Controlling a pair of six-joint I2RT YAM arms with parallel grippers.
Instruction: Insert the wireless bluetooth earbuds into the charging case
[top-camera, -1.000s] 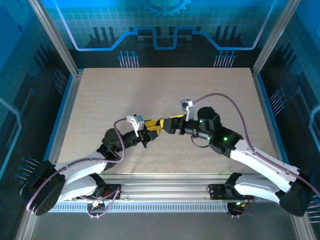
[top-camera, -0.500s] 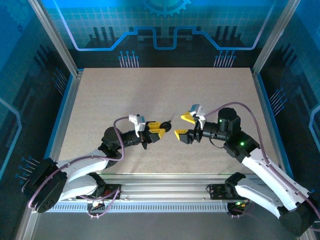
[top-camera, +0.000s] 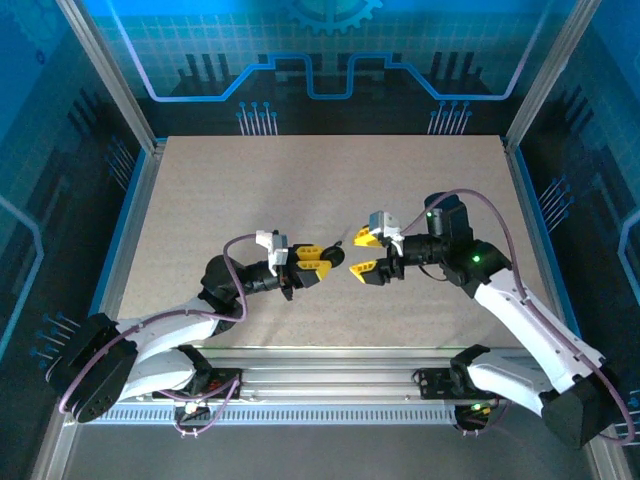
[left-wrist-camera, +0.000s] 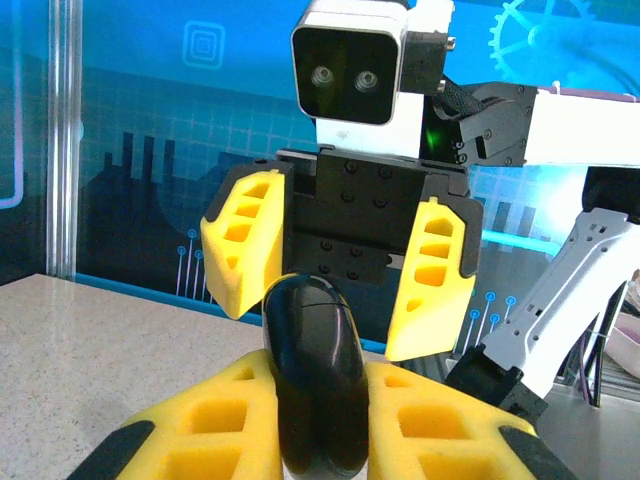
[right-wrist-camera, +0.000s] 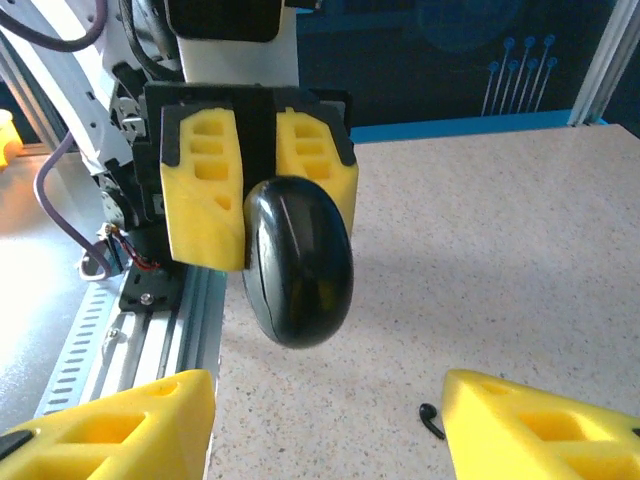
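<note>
**Inspector:** Where is the case?

**Recorder:** The case (right-wrist-camera: 298, 265) is a glossy black oval with a thin seam, and the lid looks shut. It sits between the yellow fingers (right-wrist-camera: 203, 190) of the left gripper (top-camera: 318, 260), in the lower middle of the top view. Its rounded end juts out past the fingertips. It hangs clear of the table (top-camera: 250, 190).

**Inspector:** What is the left gripper's state?

**Recorder:** It is clamped on the case, one finger pressed to each flat side. In the left wrist view the case stands edge-on at bottom centre, between the two pads.

**Inspector:** And the right gripper?

**Recorder:** The right gripper (top-camera: 358, 253) is just right of centre in the top view and points left at the case. The two grippers face each other tip to tip, near but apart. Its jaws are spread with nothing between them, and it grasps nothing. In its own wrist view its fingers (right-wrist-camera: 540, 425) sit at the two bottom corners, with the case above the gap.

**Inspector:** Where are the earbuds?

**Recorder:** I cannot identify them. A small dark hooked piece (right-wrist-camera: 431, 420) lies on the table at the lower right of the right wrist view, just beside the right finger. It is too small to tell what it is.

**Inspector:** Anything else of note?

**Recorder:** The right arm's camera (left-wrist-camera: 350, 65) shows at the top centre of the left wrist view, above the spread fingers.
</note>
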